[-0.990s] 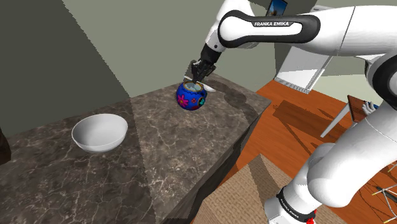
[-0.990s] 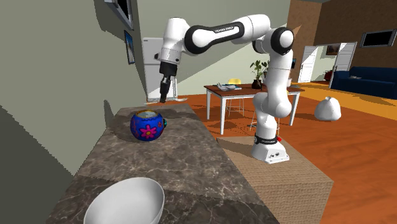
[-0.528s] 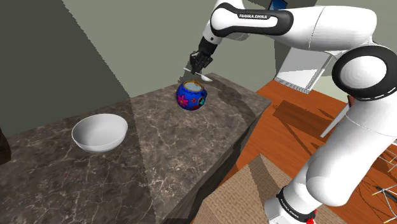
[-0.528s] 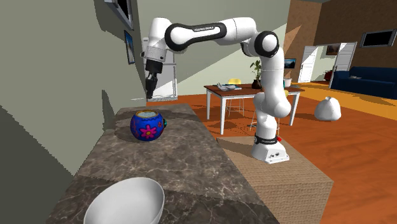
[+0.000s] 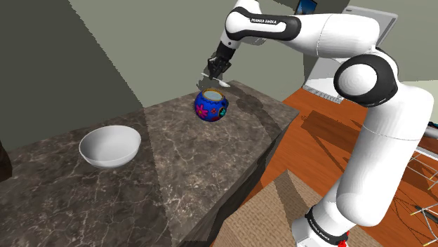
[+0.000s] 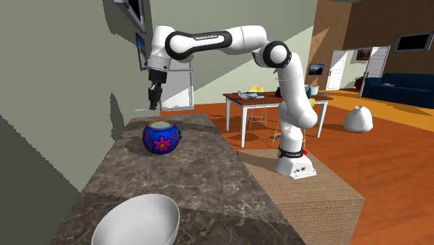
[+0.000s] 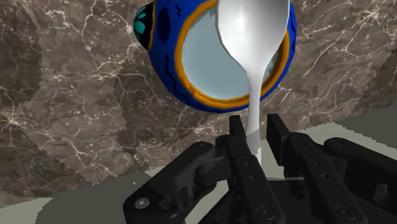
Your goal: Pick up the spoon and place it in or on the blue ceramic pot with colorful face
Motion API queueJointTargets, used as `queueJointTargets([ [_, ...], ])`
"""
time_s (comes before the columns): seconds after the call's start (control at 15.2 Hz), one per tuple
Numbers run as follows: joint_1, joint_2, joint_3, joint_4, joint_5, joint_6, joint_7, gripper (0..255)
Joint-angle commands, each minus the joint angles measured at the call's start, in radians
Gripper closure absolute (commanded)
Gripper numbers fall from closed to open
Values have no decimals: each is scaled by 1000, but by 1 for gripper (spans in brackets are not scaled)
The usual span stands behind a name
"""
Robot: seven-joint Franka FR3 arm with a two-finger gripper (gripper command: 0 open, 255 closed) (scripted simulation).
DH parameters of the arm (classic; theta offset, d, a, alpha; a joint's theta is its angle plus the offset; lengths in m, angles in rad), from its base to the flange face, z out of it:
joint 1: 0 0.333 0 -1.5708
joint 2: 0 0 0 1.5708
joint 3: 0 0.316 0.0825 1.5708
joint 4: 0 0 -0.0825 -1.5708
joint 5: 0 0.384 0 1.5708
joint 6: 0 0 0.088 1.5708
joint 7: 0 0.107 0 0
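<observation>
The gripper (image 5: 213, 74) hangs over the pot (image 5: 211, 105) with open air between them. Only the spoon (image 7: 251, 38) it clasps crosses above the pot's open mouth. The pot stands near the counter's (image 5: 189, 168) end at the shoulder view's upper right. A grey-green wall (image 5: 49, 63) closes off the counter's whole back edge. The white bowl (image 5: 109, 146) sits well apart, toward the opposite end. Bare marble lies between them and along the front edge.

We see the black gripper (image 6: 152, 104) above a blue flowered pot (image 6: 161, 137) on a marble counter (image 6: 198, 174), a pale spoon (image 6: 142, 109) at its fingertips, a white bowl (image 6: 137, 221) nearest us.
</observation>
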Motion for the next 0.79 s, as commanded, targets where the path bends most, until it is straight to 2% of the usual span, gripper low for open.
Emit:
queueJointTargets([
  [0.0,-1,3,0,-22,2,25,-5,255],
  [0.73,1,11,2,-141,11,151,-22,255],
])
